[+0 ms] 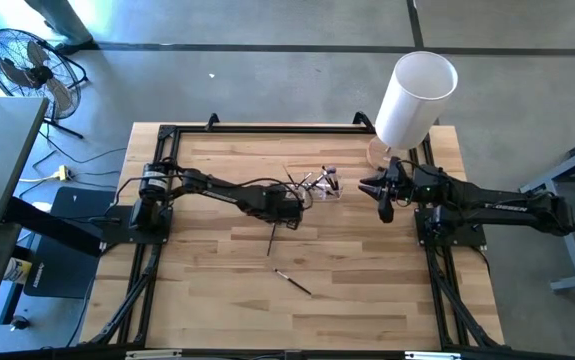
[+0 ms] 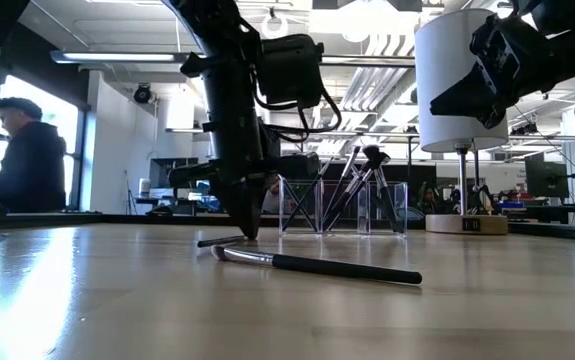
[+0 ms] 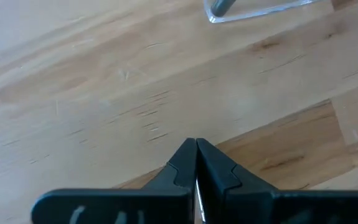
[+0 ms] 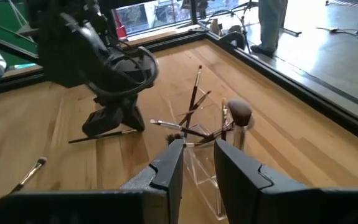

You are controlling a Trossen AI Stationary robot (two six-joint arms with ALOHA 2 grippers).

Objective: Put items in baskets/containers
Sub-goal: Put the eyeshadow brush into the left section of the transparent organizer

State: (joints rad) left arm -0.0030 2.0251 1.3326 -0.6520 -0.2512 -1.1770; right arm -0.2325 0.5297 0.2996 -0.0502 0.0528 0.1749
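Note:
A clear tray (image 1: 325, 188) stands near the table's middle with several brushes (image 4: 194, 106) leaning in it, tips up. My left gripper (image 1: 289, 218) is down at the table just near-left of the tray, shut on a thin dark brush (image 1: 275, 243). A second brush (image 1: 293, 282) lies flat on the wood nearer the front edge; it also shows in the low view (image 2: 317, 266). My right gripper (image 1: 377, 190) hovers well above the table to the tray's right, open and empty; its fingers (image 4: 169, 165) point toward the tray. My left gripper pinches the brush between its two fingers at the brush's far end (image 4: 131, 129), coming from above and pointing down. A thin pale sliver (image 3: 197, 196) shows between the shut fingers. The brush lies about level along the table (image 2: 217, 241), its free end toward the near edge.
A tall white cylinder (image 1: 417, 95) stands on a wooden base (image 2: 467, 223) at the far right corner, behind the right arm. A black frame (image 1: 167, 135) rims the table. A person (image 2: 22, 165) sits in the room beyond the table's left.

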